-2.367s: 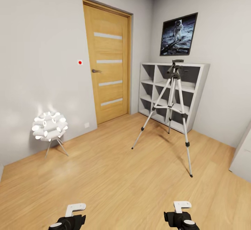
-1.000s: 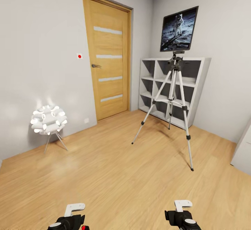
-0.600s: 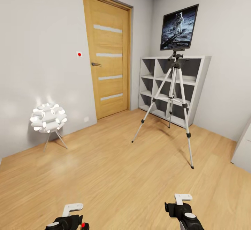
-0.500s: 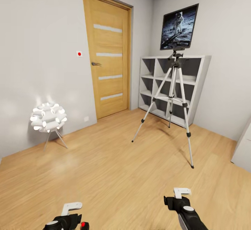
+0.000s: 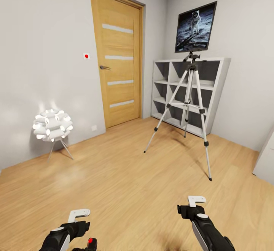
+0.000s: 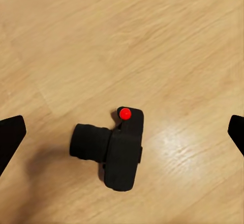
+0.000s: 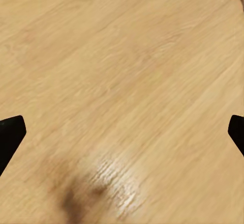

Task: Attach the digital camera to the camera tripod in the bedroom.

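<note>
both arms have reached further forward over the floor (image 5: 125, 190), left gripper (image 6: 122, 132) spread wide above the digital camera (image 6: 113, 150) lying there (right gripper (image 7: 122, 132) released too), so it must drop and grasp before approaching the camera tripod (image 5: 190, 102).

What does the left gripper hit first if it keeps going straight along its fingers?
Probably the digital camera: it lies on the wood floor between the open fingers of the left gripper, slightly off centre. The gap is unclear.
</note>
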Tool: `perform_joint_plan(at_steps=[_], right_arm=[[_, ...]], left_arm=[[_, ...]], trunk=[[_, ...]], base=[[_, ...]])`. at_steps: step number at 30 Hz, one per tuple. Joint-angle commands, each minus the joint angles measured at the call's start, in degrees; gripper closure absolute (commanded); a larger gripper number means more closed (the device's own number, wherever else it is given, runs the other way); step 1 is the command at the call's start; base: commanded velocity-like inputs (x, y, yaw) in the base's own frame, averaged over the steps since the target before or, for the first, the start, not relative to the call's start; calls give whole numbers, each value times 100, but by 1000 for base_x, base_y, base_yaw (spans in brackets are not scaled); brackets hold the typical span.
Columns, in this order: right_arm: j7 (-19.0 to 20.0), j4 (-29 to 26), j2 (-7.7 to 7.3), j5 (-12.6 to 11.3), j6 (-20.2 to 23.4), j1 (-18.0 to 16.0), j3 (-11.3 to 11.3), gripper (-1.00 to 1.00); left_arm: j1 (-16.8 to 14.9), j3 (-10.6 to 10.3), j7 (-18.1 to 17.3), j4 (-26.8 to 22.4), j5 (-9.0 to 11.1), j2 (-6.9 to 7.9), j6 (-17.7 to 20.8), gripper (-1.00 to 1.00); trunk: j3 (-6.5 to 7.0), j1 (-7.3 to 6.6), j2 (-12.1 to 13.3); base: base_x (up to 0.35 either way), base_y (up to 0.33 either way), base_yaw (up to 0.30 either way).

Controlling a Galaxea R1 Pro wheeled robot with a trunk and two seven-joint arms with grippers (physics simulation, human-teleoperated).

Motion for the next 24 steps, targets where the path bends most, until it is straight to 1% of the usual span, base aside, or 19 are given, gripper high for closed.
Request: perform_joint_plan(at_steps=[1, 12, 24], right_arm=[[-13, -6, 2, 5, 34, -4, 3, -100], [-12, -31, 11, 28, 19, -15, 17, -100], [23, -76, -22, 55, 8, -13, 69, -100]], left_arm=[[-3, -4, 23, -17, 43, -3, 29, -100], [-6, 0, 29, -57, 35, -22, 15, -100], [-6, 16, 52, -99, 26, -17, 13, -100]], trunk=[[-24, 21, -44], [-222, 263, -485], [-488, 294, -501]], base=[[0, 0, 0], [0, 0, 0], [0, 0, 0]])
